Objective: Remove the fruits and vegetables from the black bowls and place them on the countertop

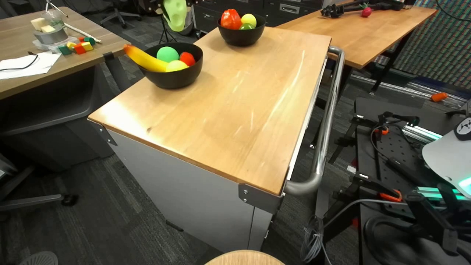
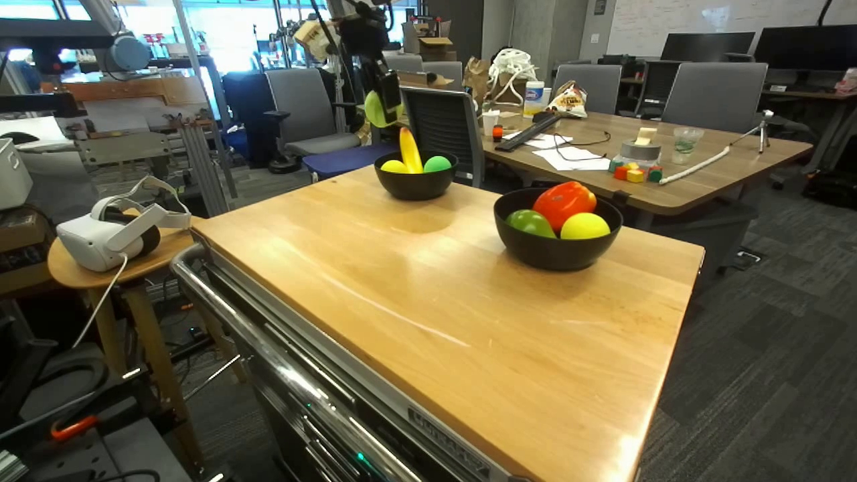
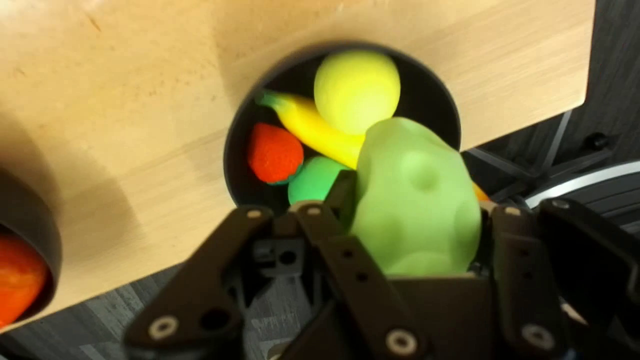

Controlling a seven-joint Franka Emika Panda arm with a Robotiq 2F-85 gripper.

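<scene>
Dark carpet [image 1: 110, 206] spreads around a wooden table [image 1: 235, 121]; past the banana bowl [image 1: 174, 80], on the side away from the metal handle [image 1: 330, 110], stands a cluttered desk [image 1: 16, 40]. Well apart from the banana bowl, on the same table, the pepper bowl [image 2: 556, 256] holds a red pepper [image 2: 566, 204], a yellow piece [image 2: 584, 226] and a green piece [image 2: 529, 223]. Inside the banana bowl lie a yellow ball [image 3: 357, 90], a green ball [image 3: 317, 180], a strawberry [image 3: 275, 152] and the banana [image 1: 145, 60], whose tip reaches past the rim.

Clamped on a dimpled fruit [image 3: 417, 200] from both sides, the jaws hold it higher than the banana bowl; in both exterior views a gap shows between fruit and rim. Whether it hangs squarely over the banana bowl or partly outside cannot be told.

Going by the task, the step in hand is probably the carry from the banana bowl to the table, with the set-down not yet done. At least seven other pieces lie in the two bowls. Next, the move seems to call for a shift sideways, toward the wood on the handle side of the banana bowl, at a height that spares the banana's raised tip a knock. After that would come a lowering until the fruit touches the wood, then a slow release, since its rounded shape could roll.
</scene>
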